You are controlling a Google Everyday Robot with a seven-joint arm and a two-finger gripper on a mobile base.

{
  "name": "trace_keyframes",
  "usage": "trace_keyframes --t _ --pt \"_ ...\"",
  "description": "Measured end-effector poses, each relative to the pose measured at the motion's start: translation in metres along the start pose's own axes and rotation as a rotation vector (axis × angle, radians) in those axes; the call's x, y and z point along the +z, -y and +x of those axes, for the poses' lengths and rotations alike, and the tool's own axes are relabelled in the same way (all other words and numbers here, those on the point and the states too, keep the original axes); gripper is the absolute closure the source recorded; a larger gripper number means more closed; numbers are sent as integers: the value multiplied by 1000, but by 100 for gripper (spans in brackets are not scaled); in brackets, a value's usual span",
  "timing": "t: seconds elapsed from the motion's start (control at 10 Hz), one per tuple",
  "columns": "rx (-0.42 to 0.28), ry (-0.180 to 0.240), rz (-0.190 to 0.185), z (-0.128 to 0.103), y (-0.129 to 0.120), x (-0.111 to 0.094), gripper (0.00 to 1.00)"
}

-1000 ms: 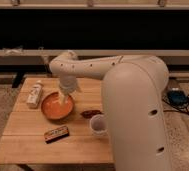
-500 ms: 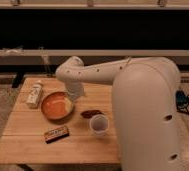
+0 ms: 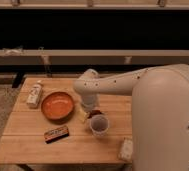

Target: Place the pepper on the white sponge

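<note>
The pepper [image 3: 95, 114] is a small dark red piece lying on the wooden table [image 3: 33, 145], just behind the white cup [image 3: 99, 125]. The white sponge [image 3: 126, 149] is a pale block near the table's front right corner, partly cut off by my arm's big white body. My gripper [image 3: 88, 113] hangs down from the arm between the orange bowl and the pepper, right at the pepper's left side. The wrist hides where it meets the pepper.
An orange bowl [image 3: 58, 105] sits left of the gripper. A white bottle [image 3: 34, 94] lies at the table's left edge. A dark bar with orange marks [image 3: 56, 133] lies in front of the bowl. My arm's body [image 3: 163, 120] covers the right side.
The gripper has moved right, from over the orange bowl's far rim down to the pepper's side. The objects on the table have kept their places.
</note>
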Motion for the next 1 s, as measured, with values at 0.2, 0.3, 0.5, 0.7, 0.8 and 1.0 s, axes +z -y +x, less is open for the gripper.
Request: trace_keyframes --t 0.2,0.3,0.5,0.7,0.8,1.0 --pt "-2 -1 -11 -1 4 14 20" --pt "-3 2 -10 -7 6 16 20" --pt "3 7 -6 -13 11 16 20" --pt "7 7 0 -17 16 18 20" --pt "4 3 3 -20 17 21 20" --pt "-6 -9 6 -25 16 32 20"
